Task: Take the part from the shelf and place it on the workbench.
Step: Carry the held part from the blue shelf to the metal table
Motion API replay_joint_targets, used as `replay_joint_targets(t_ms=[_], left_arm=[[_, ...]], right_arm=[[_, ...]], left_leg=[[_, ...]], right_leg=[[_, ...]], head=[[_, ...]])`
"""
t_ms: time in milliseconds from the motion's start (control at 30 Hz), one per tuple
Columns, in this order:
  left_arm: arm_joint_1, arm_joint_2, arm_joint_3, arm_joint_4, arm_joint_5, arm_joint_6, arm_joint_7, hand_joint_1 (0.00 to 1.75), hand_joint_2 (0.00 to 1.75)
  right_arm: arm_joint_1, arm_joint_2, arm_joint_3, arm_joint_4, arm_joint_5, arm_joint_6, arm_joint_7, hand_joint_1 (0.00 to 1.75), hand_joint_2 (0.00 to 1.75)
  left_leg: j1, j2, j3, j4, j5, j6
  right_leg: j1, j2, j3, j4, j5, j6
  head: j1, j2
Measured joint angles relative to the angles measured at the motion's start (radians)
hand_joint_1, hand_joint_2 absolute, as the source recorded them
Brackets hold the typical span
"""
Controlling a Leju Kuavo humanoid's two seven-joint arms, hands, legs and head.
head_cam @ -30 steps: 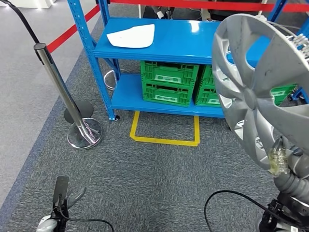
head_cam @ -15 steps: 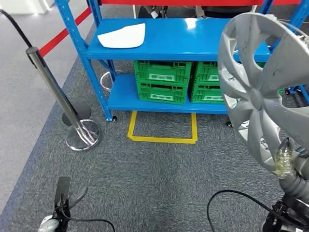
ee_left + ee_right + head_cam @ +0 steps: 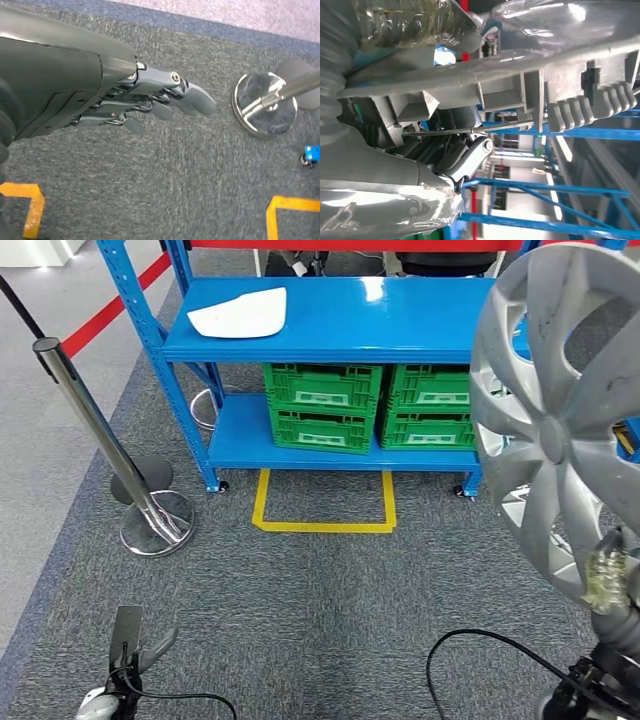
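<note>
Your right hand [image 3: 607, 580] grips the hubcap [image 3: 562, 410] at its lower rim, thumb taped and pressed on the face side. In the right wrist view the fingers [image 3: 469, 155] curl behind the rim, against the clips on the hubcap's [image 3: 531, 85] back. The hubcap is held up at the right of the scene, above the hand and clear of the carpet [image 3: 317, 610].

Your left hand [image 3: 124, 660] hangs low at the near left, holding nothing. In the left wrist view the hand [image 3: 151, 100] has its fingers nearly straight and close together, over carpet.

Around: the blue shelf [image 3: 332, 320] stands far centre. A white panel [image 3: 238, 315] lies on its upper deck, left end. Two stacks of two green crates [image 3: 321, 405] sit side by side on the lower deck. The hubcap overlaps the shelf's right end in your head view and hides it. A yellow tape outline [image 3: 324, 505] marks the carpet just in front of the shelf. A chrome post [image 3: 94, 425] leans on its round base [image 3: 157, 523] at the left, with red tape [image 3: 113, 308] running far from it. A black cable [image 3: 490, 650] on your right arm loops above the carpet near right.

Hubcap attitude: near upright, face turned toward you and slightly left, spokes radiating from the hub. It is round, so no long axis; its flat plane runs mostly across your view.
</note>
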State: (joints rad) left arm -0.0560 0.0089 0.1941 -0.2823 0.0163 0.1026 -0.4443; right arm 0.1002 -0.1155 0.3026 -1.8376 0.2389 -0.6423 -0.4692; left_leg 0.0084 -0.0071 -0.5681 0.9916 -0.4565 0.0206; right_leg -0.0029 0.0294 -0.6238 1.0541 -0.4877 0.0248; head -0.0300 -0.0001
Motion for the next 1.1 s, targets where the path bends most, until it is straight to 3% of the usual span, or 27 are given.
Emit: replay_joint_targets(t_ms=[100, 133, 167, 200, 267, 333, 433, 500, 600, 633, 667, 700, 767, 833, 933, 1000, 1033, 1100], left_arm=[[0.001, -0.002, -0.001, 0.0, 0.002, 0.0, 0.001, 0.0, 1.75], [0.002, -0.003, -0.001, 0.0, 0.003, 0.0, 0.001, 0.0, 1.75], [0.002, -0.003, -0.001, 0.0, 0.003, 0.001, 0.001, 0.0, 1.75], [0.002, -0.004, -0.001, 0.0, 0.003, 0.001, 0.001, 0.0, 1.75], [0.002, -0.005, -0.001, 0.0, 0.004, 0.001, 0.001, 0.0, 1.75], [0.003, -0.005, -0.001, 0.0, 0.005, 0.003, 0.001, 0.0, 1.75], [0.005, -0.004, -0.001, 0.0, 0.007, 0.004, 0.001, 0.0, 1.75], [0.005, -0.004, -0.002, 0.0, 0.008, 0.004, 0.001, 0.0, 1.75], [0.007, -0.004, -0.004, 0.0, 0.011, 0.004, 0.001, 0.0, 1.75], [0.008, -0.004, -0.004, 0.0, 0.012, 0.004, 0.001, 0.0, 1.75], [0.01, -0.004, -0.006, 0.0, 0.012, 0.004, 0.001, 0.0, 1.75], [0.01, -0.004, -0.007, 0.0, 0.012, 0.005, 0.001, 0.0, 1.75], [0.01, -0.004, -0.009, 0.0, 0.012, 0.006, 0.001, 0.0, 1.75], [0.01, -0.003, -0.01, 0.0, 0.012, 0.007, 0.001, 0.0, 1.75], [0.007, -0.004, -0.011, 0.0, 0.012, 0.008, 0.001, 0.0, 1.75], [0.006, -0.006, -0.012, 0.0, 0.012, 0.008, 0.001, 0.0, 1.75], [0.006, -0.007, -0.013, 0.0, 0.012, 0.008, 0.001, 0.0, 1.75], [0.008, -0.007, -0.015, 0.0, 0.013, 0.008, 0.001, 0.0, 1.75]], right_arm=[[0.001, 0.002, -0.007, -0.003, -0.009, -0.001, -0.005, 1.75, 1.75], [0.003, 0.002, -0.008, -0.003, -0.012, -0.001, -0.005, 1.75, 1.75], [0.005, 0.002, -0.01, -0.003, -0.014, -0.001, -0.005, 1.75, 1.75], [0.006, 0.002, -0.011, -0.003, -0.015, 0.0, -0.005, 1.75, 1.75], [0.005, 0.002, -0.013, -0.004, -0.017, 0.003, -0.005, 1.75, 1.75], [0.005, 0.003, -0.013, -0.006, -0.017, 0.007, -0.005, 1.75, 1.75], [0.008, 0.003, -0.013, -0.008, -0.012, 0.016, -0.005, 1.75, 1.75], [0.008, 0.003, -0.013, -0.008, 0.001, 0.025, -0.008, 1.75, 1.75], [0.009, 0.003, -0.01, -0.007, 0.033, 0.04, -0.015, 1.75, 1.75], [0.01, 0.003, -0.008, -0.006, 0.043, 0.045, -0.016, 1.75, 1.75], [0.011, 0.003, -0.005, -0.005, 0.051, 0.05, -0.017, 1.75, 1.75], [0.013, 0.003, -0.001, -0.004, 0.058, 0.054, -0.018, 1.75, 1.75], [0.014, 0.003, 0.008, -0.003, 0.064, 0.06, -0.019, 1.75, 1.75], [0.014, 0.003, 0.015, -0.003, 0.065, 0.061, -0.02, 1.75, 1.75], [0.017, 0.003, 0.019, -0.002, 0.066, 0.061, -0.021, 1.75, 1.75], [0.019, 0.003, 0.019, -0.002, 0.067, 0.061, -0.021, 1.75, 1.75], [0.019, 0.003, 0.02, -0.001, 0.067, 0.061, -0.022, 1.75, 1.75], [0.019, 0.003, 0.021, 0.0, 0.067, 0.061, -0.023, 1.75, 1.75]], left_leg=[[0.0, 0.014, -0.001, -0.002, 0.002, 0.005], [0.0, 0.02, -0.001, -0.002, 0.002, 0.005], [0.0, 0.025, -0.001, -0.001, 0.002, 0.005], [0.0, 0.029, 0.0, -0.001, 0.002, 0.005], [-0.003, 0.037, 0.001, 0.0, -0.001, 0.0], [-0.009, 0.043, -0.001, 0.005, -0.002, -0.009], [-0.012, 0.057, -0.004, 0.01, -0.004, -0.02], [-0.009, 0.045, -0.017, 0.045, -0.035, -0.03], [-0.005, 0.02, -0.096, 0.231, -0.133, -0.039], [-0.005, 0.018, -0.12, 0.284, -0.15, -0.04], [-0.005, 0.017, -0.129, 0.303, -0.145, -0.038], [-0.005, 0.016, -0.119, 0.282, -0.121, -0.036], [-0.005, -0.002, -0.062, 0.157, -0.043, -0.024], [-0.005, -0.024, -0.014, 0.052, -0.003, -0.013], [-0.003, -0.022, -0.004, 0.016, -0.008, -0.008], [0.002, -0.012, -0.002, 0.006, -0.003, -0.003], [0.004, -0.005, -0.001, 0.002, -0.001, -0.001], [0.002, 0.006, -0.002, 0.002, -0.001, 0.002]], right_leg=[[-0.005, -0.017, -0.078, 0.177, -0.089, 0.013], [-0.006, -0.018, -0.096, 0.217, -0.1, 0.016], [-0.007, -0.02, -0.097, 0.224, -0.094, 0.018], [-0.008, -0.023, -0.079, 0.192, -0.07, 0.019], [-0.008, -0.048, -0.007, 0.059, -0.011, 0.018], [-0.005, -0.072, 0.042, -0.033, 0.013, 0.008], [-0.004, -0.062, 0.044, -0.045, 0.014, -0.011], [-0.007, -0.049, 0.044, -0.047, 0.018, -0.023], [-0.008, -0.03, 0.044, -0.048, 0.02, -0.033], [-0.008, -0.023, 0.044, -0.048, 0.019, -0.034], [-0.007, -0.015, 0.045, -0.048, 0.019, -0.034], [-0.007, -0.006, 0.046, -0.048, 0.019, -0.034], [-0.006, 0.009, 0.049, -0.048, 0.019, -0.034], [-0.004, 0.022, 0.046, -0.044, 0.02, -0.029], [-0.003, 0.034, 0.031, -0.043, 0.024, -0.013], [-0.002, 0.021, 0.015, -0.018, 0.005, -0.002], [-0.002, 0.008, -0.005, 0.024, -0.02, 0.002], [-0.005, -0.014, -0.066, 0.157, -0.084, 0.01]], head=[[0.004, 0.0], [0.004, 0.0], [0.004, 0.0], [0.004, 0.0], [0.005, 0.0], [0.004, 0.0], [0.001, 0.0], [-0.001, 0.0], [-0.003, 0.0], [-0.003, 0.0], [-0.003, 0.0], [-0.003, 0.0], [-0.003, 0.0], [-0.003, 0.0], [-0.003, 0.0], [0.001, 0.0], [0.004, 0.0], [0.009, 0.0]])
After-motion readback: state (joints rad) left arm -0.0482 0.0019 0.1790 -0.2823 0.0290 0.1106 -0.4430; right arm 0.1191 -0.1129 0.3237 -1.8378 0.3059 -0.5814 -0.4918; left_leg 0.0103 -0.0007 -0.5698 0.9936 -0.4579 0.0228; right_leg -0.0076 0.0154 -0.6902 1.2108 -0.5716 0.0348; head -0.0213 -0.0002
